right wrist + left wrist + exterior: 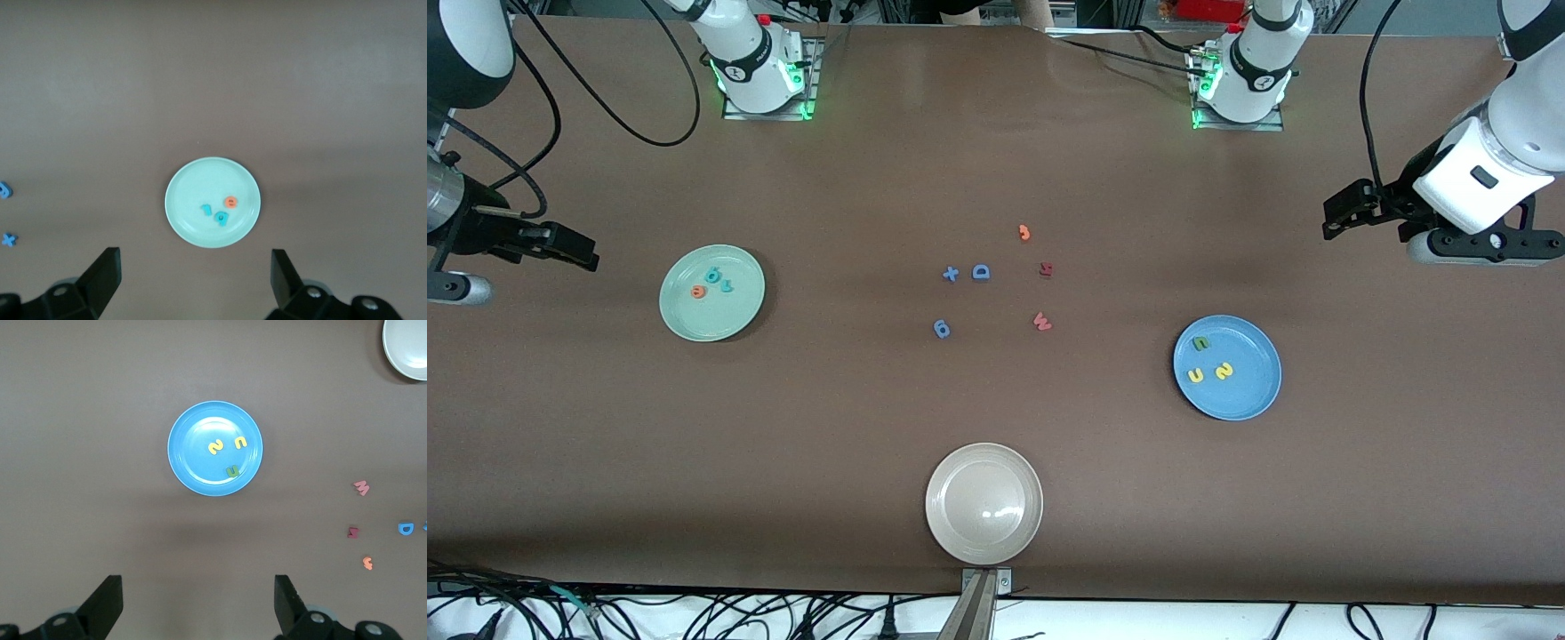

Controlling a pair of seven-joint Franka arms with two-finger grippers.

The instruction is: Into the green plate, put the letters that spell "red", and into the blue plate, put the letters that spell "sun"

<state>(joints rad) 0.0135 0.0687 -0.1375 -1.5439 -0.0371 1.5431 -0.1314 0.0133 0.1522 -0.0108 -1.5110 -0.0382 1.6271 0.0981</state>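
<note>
The green plate (716,320) lies toward the right arm's end of the table. In it are the orange "e" (698,291), the teal "d" (713,275) and the teal "r" (727,286). The blue plate (1245,396) lies toward the left arm's end and holds the dark green "n" (1201,341), the yellow "u" (1195,374) and the yellow "s" (1224,371). My right gripper (583,251) hangs open and empty above bare table beside the green plate (193,193). My left gripper (1332,218) hangs open and empty above bare table beside the blue plate (183,463).
A beige plate (983,533) sits empty at the table's near edge. In the middle lie loose letters: a blue "D" (980,272), a blue plus (951,274), a blue "g" (941,329), a red "w" (1041,321), a dark red piece (1046,268) and an orange piece (1024,233).
</note>
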